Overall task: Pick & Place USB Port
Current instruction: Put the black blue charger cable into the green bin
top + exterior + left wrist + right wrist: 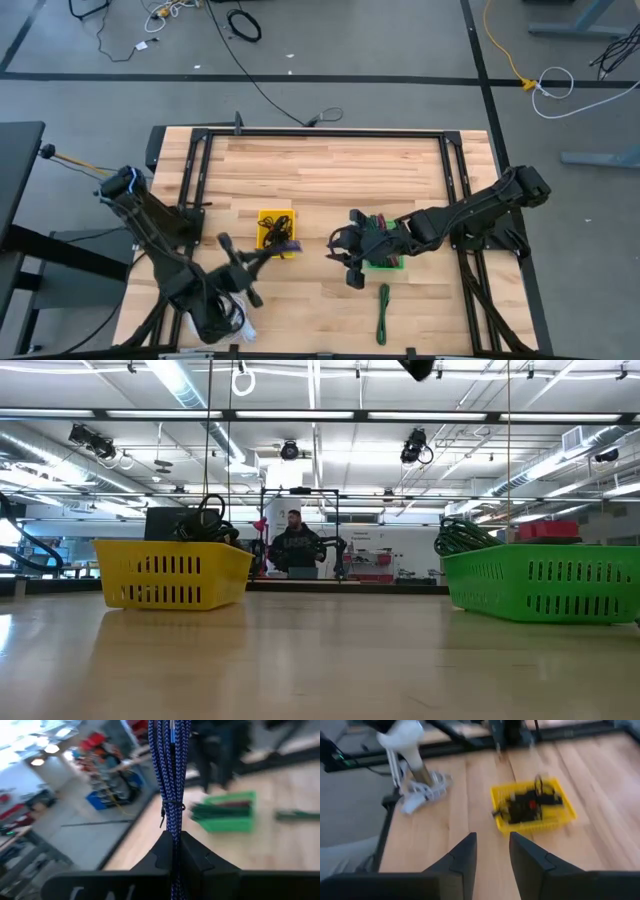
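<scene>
A blue braided cable bundle (pixel 172 765), tied round with a thin black tie, is held by my left gripper (pixel 172 851). In the high view that gripper (pixel 268 253) is shut on the bundle (pixel 286 247) at the near left corner of the yellow basket (pixel 277 232). The basket holds black cables. My right gripper (pixel 341 259) hovers open at the left end of the green basket (pixel 384 248), and nothing lies between its fingers (pixel 465 855). My left gripper pinches the blue bundle between its two fingers, at a part (pixel 173 837) just below the black tie. The fingers lie along the bundle and come nearly level from the table's near left. The bundle juts out past the fingertips over the yellow basket's near edge. Whether it touches the basket I cannot tell.
A green cable bundle (pixel 383 312) lies on the table near the front edge, in front of the green basket. White cables (pixel 240 325) lie at the near left by the left arm. A black frame (pixel 320 133) rims the table. A person (pixel 295 547) stands far behind the table.
</scene>
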`<action>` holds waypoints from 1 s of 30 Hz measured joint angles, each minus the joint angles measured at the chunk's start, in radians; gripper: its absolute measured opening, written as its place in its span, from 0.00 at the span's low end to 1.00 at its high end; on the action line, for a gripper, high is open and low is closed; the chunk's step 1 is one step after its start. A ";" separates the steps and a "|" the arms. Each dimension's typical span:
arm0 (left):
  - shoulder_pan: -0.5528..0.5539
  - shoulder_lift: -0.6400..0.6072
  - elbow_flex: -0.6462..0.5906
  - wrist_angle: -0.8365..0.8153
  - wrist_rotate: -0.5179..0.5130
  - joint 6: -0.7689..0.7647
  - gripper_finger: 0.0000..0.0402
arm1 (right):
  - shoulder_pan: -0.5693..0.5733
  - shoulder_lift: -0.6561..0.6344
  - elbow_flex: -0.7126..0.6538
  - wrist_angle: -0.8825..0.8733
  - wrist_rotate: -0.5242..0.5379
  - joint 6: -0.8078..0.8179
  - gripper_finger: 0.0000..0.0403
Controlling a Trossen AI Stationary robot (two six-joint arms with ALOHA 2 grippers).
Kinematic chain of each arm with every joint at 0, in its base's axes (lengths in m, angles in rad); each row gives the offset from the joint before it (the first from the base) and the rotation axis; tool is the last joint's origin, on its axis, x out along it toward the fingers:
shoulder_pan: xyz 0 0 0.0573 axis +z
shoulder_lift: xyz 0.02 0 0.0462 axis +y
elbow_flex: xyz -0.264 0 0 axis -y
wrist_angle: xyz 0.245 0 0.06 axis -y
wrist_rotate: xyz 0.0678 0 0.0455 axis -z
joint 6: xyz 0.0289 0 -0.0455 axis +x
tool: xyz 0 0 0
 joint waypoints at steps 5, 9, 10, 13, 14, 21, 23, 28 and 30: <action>0.003 -0.020 0.000 -0.153 -0.097 -0.177 0.04 | 0.000 0.000 0.000 0.139 0.001 -0.083 0.29; 0.013 -0.020 0.000 -0.229 -0.137 -0.263 0.04 | 0.000 0.000 0.000 0.219 0.002 -0.123 0.29; 0.019 -0.020 0.000 -0.245 -0.138 -0.289 0.04 | 0.000 0.003 0.000 0.235 0.002 -0.134 0.29; 0.042 -0.020 0.000 -0.259 -0.141 -0.331 0.04 | 0.000 0.020 0.000 0.275 0.002 -0.168 0.29; 0.049 -0.018 0.000 -0.256 -0.139 -0.331 0.04 | 0.000 0.028 0.000 0.292 0.002 -0.179 0.29; 0.075 0.005 0.000 -0.244 -0.110 -0.331 0.04 | 0.000 0.065 -0.002 0.368 0.001 -0.280 0.29; 0.079 0.006 0.000 -0.228 -0.094 -0.331 0.04 | -0.001 0.065 -0.002 0.385 0.003 -0.292 0.29; 0.089 0.016 0.000 -0.095 -0.060 -0.218 0.04 | -0.002 0.064 -0.002 0.401 0.059 -0.326 0.29; 0.090 0.026 0.000 -0.023 -0.034 -0.139 0.04 | -0.002 0.064 -0.002 0.411 0.072 -0.341 0.29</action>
